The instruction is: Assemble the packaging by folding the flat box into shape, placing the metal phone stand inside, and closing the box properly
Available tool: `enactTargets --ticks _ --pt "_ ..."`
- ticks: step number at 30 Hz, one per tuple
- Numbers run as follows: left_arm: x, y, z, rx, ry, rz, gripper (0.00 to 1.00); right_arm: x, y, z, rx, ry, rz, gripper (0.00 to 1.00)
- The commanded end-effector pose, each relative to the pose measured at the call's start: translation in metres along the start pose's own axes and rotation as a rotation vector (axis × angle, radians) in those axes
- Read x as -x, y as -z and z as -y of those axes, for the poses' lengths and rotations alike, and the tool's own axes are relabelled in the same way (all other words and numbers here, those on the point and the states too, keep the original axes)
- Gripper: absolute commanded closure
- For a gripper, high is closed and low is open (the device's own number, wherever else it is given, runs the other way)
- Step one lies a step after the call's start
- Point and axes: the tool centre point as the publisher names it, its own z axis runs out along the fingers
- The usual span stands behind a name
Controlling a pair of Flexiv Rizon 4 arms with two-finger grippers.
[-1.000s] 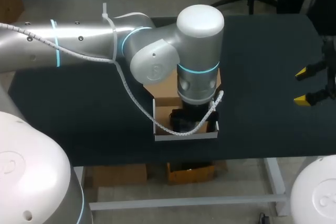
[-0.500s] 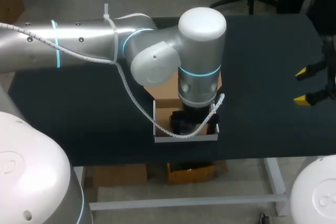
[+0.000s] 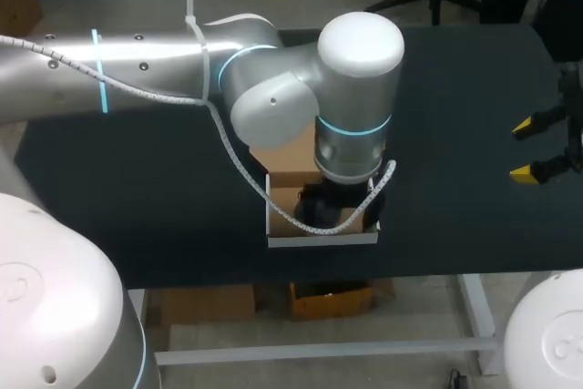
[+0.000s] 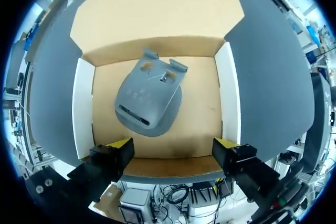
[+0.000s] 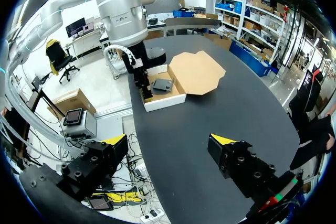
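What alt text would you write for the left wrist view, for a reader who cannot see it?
A grey phone stand lies inside the open cardboard box, lid folded back. The left gripper hangs open above it.

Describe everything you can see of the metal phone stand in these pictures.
The phone stand is a grey, matte, metal-looking plate. One end is rounded, with a narrow slot near it. The straighter end has two cut-outs and small raised tabs. It lies flat and skewed on the brown floor of the open box, clear of the white side walls. Only the floor appears to touch it. The left gripper is open, and the stand lies ahead of its fingers, apart from them.
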Motion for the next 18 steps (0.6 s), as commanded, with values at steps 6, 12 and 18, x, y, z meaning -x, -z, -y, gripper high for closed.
enactTargets --ticks 6,12,18 --pt "0.02 0.047 -0.001 -0.11 -0.078 -0.052 0.0 -0.001 0.001 0.0 0.0 0.0 0.0 0.0" --pt "0.037 0.063 0.009 -0.157 -0.158 -0.106 0.0 -0.001 0.001 0.0 0.0 0.0 0.0 0.0" --pt "0.056 0.077 0.023 -0.197 -0.229 -0.136 0.0 -0.001 0.001 0.0 0.0 0.0 0.0 0.0"
